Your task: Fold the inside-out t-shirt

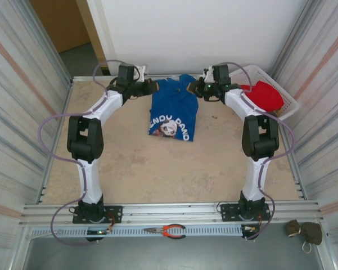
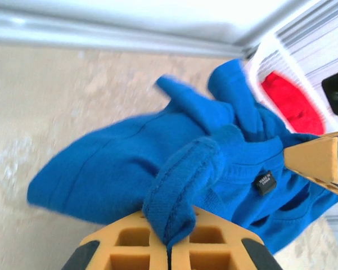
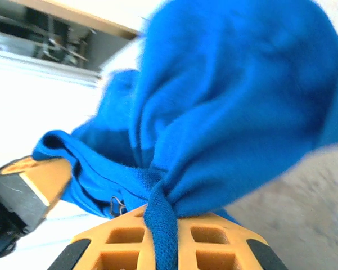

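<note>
I see the left pincer [image 1: 151,88] and right pincer [image 1: 197,88] clamped on the collar end of the t-shirt [image 1: 171,112], hanging limp over the far tabletop [image 1: 157,169] (soft, light cotton, so I'd grip thick seams).

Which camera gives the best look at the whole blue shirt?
The top view: it takes in the whole t-shirt, with the lettering at its near end. The left wrist view shows a bunched edge pinched in the left gripper; the right wrist view, blurred cloth in the right gripper.
</note>
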Robot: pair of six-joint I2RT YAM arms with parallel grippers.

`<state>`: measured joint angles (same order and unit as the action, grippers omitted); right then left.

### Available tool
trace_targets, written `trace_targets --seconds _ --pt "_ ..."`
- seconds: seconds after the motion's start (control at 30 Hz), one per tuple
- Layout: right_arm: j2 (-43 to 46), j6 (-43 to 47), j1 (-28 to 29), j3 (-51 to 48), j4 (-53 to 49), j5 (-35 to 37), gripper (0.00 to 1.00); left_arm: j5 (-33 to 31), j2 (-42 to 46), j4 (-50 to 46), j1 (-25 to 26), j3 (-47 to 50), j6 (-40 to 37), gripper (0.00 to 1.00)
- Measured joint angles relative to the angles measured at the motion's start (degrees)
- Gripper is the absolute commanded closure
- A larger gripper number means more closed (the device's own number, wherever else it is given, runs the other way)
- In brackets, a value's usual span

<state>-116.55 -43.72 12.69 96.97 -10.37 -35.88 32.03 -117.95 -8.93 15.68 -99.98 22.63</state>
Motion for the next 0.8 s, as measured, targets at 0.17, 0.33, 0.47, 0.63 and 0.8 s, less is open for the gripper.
trace_targets --seconds 0.17,0.33,0.47,0.63,0.8 --pt "2.97 -2.16 -0.31 3.78 1.05 -1.11 1.0 1.09 3.8 0.2 -0.17 -2.38 0.35 1.0" --pt "14.91 -2.16 1.05 -8.07 3.1 -1.44 1.0 2.95 15.37 3.13 0.13 8.31 0.81 1.0" --pt "26.56 -2.12 4.94 -26.45 6.1 0.42 1.0 3.78 24.33 6.67 1.77 22.93 1.07 1.0" --pt "31.3 -0.63 12.63 -45.53 6.32 6.21 1.0 2.75 28.39 9.86 5.88 42.77 1.42 1.0" --pt "31.32 1.62 15.13 -50.6 3.78 11.28 1.0 0.44 25.99 9.07 6.86 49.72 1.4 1.0"
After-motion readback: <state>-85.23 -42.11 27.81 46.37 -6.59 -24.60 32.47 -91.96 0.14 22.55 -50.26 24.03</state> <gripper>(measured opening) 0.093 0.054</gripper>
